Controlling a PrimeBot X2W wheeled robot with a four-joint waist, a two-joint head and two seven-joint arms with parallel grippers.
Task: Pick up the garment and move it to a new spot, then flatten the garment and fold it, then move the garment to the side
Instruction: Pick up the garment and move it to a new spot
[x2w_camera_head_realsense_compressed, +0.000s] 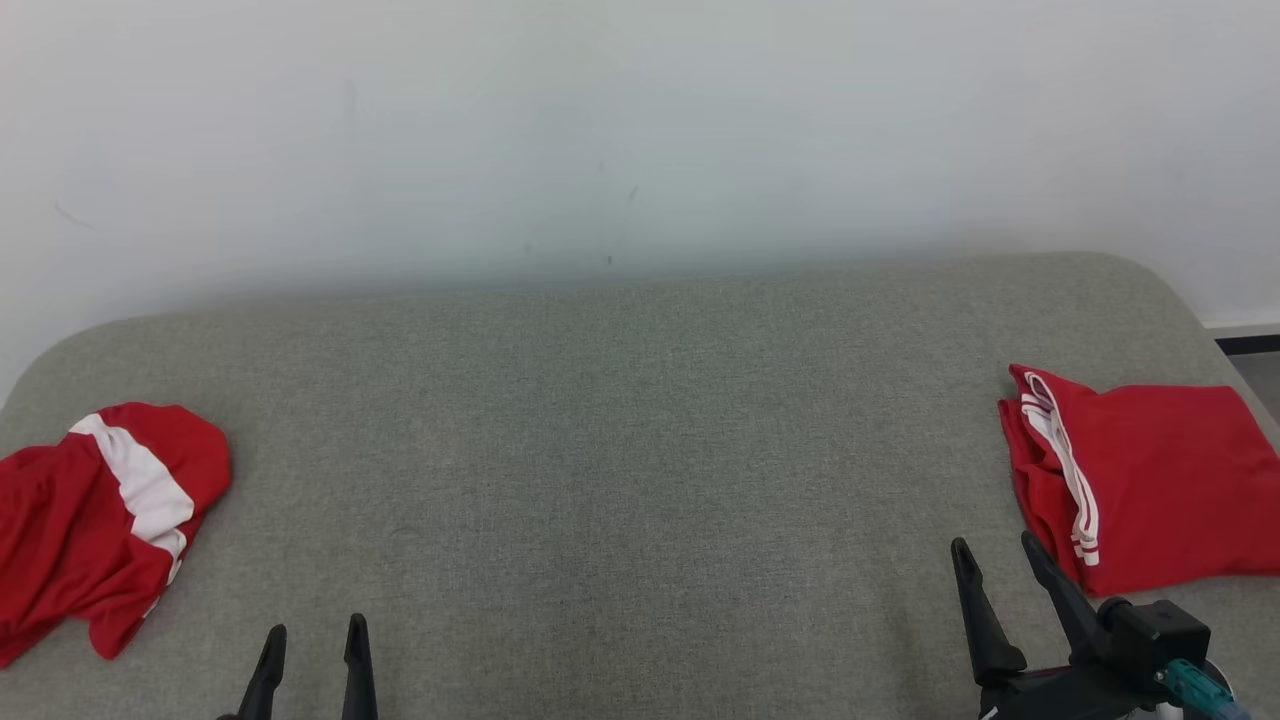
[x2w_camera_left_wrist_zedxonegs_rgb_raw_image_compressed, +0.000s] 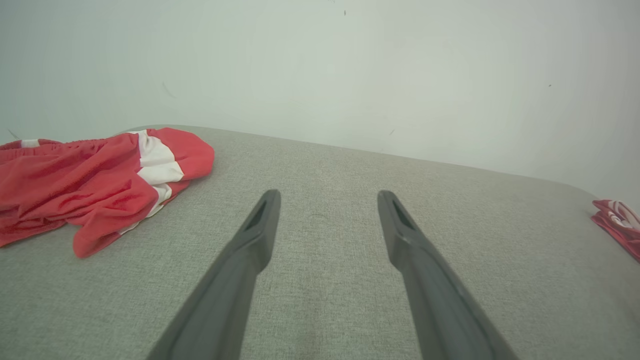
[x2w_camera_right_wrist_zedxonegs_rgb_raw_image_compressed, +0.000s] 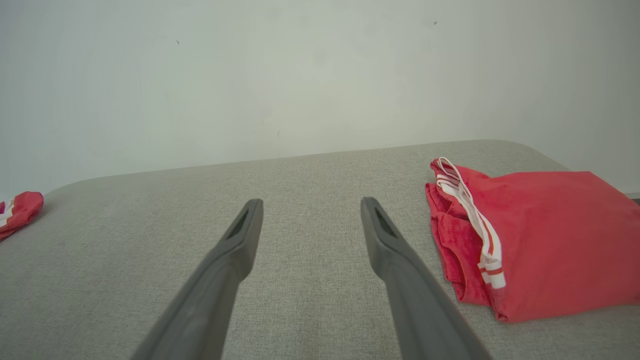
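A crumpled red garment (x2w_camera_head_realsense_compressed: 90, 520) with a white band lies at the left edge of the grey fabric surface (x2w_camera_head_realsense_compressed: 620, 420). In the left wrist view this garment (x2w_camera_left_wrist_zedxonegs_rgb_raw_image_compressed: 90, 185) sits to the left of my left gripper (x2w_camera_left_wrist_zedxonegs_rgb_raw_image_compressed: 327, 195), apart from it. My left gripper (x2w_camera_head_realsense_compressed: 315, 632) is open and empty at the near edge. A second red garment (x2w_camera_head_realsense_compressed: 1160, 470) with white stripes lies folded at the right. My right gripper (x2w_camera_head_realsense_compressed: 995, 545) is open and empty just left of it. In the right wrist view the folded garment (x2w_camera_right_wrist_zedxonegs_rgb_raw_image_compressed: 540, 240) lies right of the gripper (x2w_camera_right_wrist_zedxonegs_rgb_raw_image_compressed: 310, 202), not touching.
A pale wall (x2w_camera_head_realsense_compressed: 600, 130) rises straight behind the surface's far edge. The surface's corners are rounded, and a strip of floor (x2w_camera_head_realsense_compressed: 1260, 370) shows past the right end. Bare grey fabric stretches between the two garments.
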